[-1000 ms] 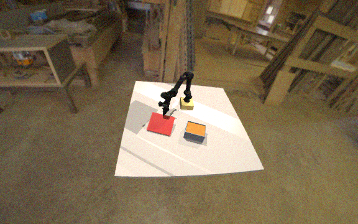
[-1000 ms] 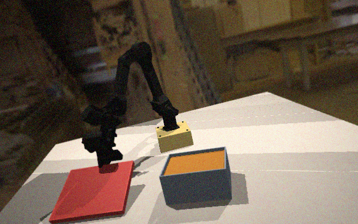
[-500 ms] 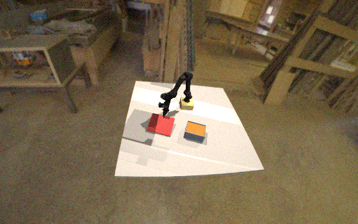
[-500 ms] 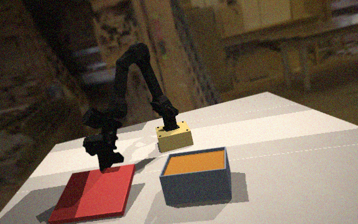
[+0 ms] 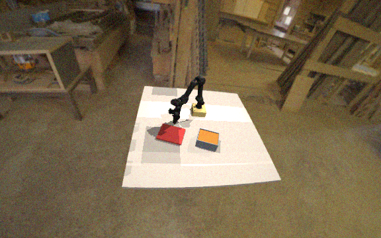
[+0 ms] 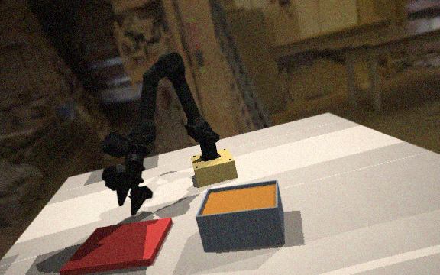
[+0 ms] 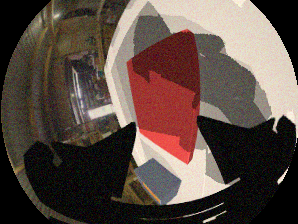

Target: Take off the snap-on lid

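Note:
The red lid point(image 5: 171, 135) point(image 6: 124, 248) point(image 7: 162, 102) lies on the white table point(image 5: 230, 173) point(image 6: 357, 218), left of the box in the top and exterior views. It looks flat, with its smooth face up and its thin side edge showing. The blue-grey storage box point(image 5: 207, 145) point(image 6: 243, 231) point(image 7: 160, 176) stands upright and uncovered, with an orange surface inside its walls. My gripper point(image 5: 175, 121) point(image 6: 127, 210) point(image 7: 167, 122) is open and empty. Its fingertips are just past the lid's far edge, slightly above the table, apart from the lid.
The arm's yellow base block point(image 5: 199, 114) point(image 6: 216, 173) stands behind the box. Lid and box are apart, with a gap between them. The table's left edge runs beyond the lid. Shadows of the arm fall across the lid.

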You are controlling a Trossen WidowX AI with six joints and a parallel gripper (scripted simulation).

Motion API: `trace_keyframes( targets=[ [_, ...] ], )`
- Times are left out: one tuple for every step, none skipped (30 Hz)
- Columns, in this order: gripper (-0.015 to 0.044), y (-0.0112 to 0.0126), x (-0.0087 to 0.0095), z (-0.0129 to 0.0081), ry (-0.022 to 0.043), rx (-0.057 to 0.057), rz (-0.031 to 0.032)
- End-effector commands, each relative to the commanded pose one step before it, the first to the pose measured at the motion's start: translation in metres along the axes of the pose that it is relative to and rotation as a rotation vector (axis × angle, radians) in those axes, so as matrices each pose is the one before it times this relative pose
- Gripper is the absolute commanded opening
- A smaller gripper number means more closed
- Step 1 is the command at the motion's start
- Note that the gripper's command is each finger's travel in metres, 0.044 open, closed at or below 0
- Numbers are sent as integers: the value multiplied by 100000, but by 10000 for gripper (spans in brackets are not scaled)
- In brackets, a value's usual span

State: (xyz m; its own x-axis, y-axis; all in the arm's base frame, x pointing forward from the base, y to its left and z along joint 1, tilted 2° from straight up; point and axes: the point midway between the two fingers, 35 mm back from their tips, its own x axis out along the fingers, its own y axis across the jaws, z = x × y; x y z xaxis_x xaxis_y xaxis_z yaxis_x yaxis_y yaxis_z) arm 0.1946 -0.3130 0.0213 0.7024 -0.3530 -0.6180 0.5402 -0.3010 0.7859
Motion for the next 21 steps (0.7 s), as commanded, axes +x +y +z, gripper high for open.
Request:
trace_keyframes(
  targets=[
    [433, -356, -559, -77, 206, -331, 186],
    [440, -133, -152, 1, -1, 0, -16],
    [440, -133, -153, 1, -1, 0, -16],
    [440, -133, -153, 1, -1, 0, -16],
    [440, -133, -153, 1, -1, 0, -16],
    [440, -133, -153, 1, -1, 0, -16],
    [440, -133, -153, 1, -1, 0, -16],
    [440, -133, -153, 1, -1, 0, -16],
    [440, -133, -153, 1, -1, 0, -16],
    [440, -133, -153, 1, -1, 0, -16],
    [440, -133, -153, 1, -1, 0, -17],
    [440, -133, -153, 1, -1, 0, -17],
    [440, -133, -153, 1, -1, 0, -17],
    [440, -133, -153, 1, -1, 0, -17],
    [440, -133, -153, 1, -1, 0, -17],
    [440, -133, -153, 1, -1, 0, -17],
    [440, -133, -153, 1, -1, 0, -17],
    [440, -133, -153, 1, -1, 0, -17],
    [440, -133, -153, 1, -1, 0, -17],
    [440, -133, -153, 1, -1, 0, -17],
    [440, -133, -153, 1, -1, 0, -17]
  ],
)
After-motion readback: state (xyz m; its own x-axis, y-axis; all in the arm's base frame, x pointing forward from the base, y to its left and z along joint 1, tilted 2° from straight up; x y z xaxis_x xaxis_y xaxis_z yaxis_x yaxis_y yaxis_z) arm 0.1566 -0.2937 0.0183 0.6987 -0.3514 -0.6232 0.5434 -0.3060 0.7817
